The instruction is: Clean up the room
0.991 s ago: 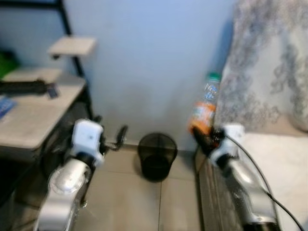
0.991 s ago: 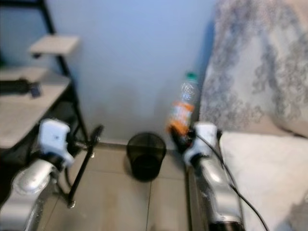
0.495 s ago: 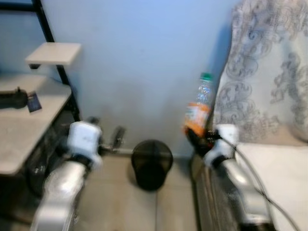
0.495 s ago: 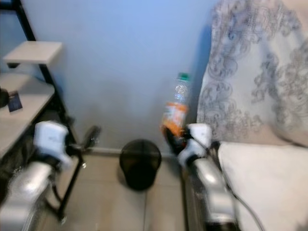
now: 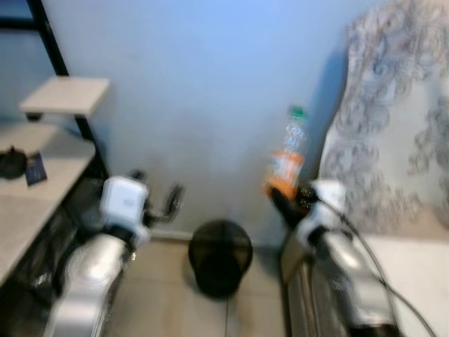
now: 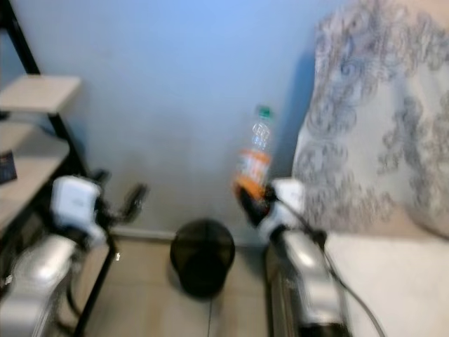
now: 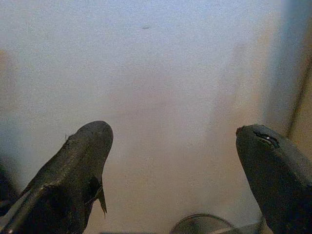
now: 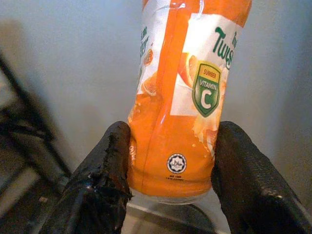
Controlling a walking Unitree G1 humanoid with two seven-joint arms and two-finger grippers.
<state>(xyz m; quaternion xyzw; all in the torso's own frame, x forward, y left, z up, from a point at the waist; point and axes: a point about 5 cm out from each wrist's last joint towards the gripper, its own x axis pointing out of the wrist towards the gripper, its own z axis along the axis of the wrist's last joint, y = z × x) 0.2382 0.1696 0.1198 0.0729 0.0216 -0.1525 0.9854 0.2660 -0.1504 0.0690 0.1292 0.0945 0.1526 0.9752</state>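
The right gripper [image 8: 170,170] is clamped on the base of a bottle [image 5: 287,158], one black finger [image 8: 100,180] on each side of its orange label. It holds the bottle roughly upright, green cap up, above and to the right of the bin. The left gripper [image 7: 170,170] is raised in front of the robot with its fingers [image 7: 73,165] wide apart and nothing between them; it points at the wall, and a curved edge, probably the bin's rim, shows low in its wrist view.

On the tiled floor between the two arms stands the bin [image 5: 219,254], a black mesh basket set against the wall. What it contains cannot be made out. To the left is a desk [image 5: 28,203] with a black frame and a small raised shelf [image 5: 66,95]; a dark item and a small card lie on the desk, both too blurred to name. To the right is a bed [image 5: 414,274] with a patterned cloth [image 5: 400,126] hanging behind it.

Judging by this, the bottle is picked up and carried close to the bin but not yet over its mouth. Left to do: bring it above the bin, let go, and then see to anything else out of place.
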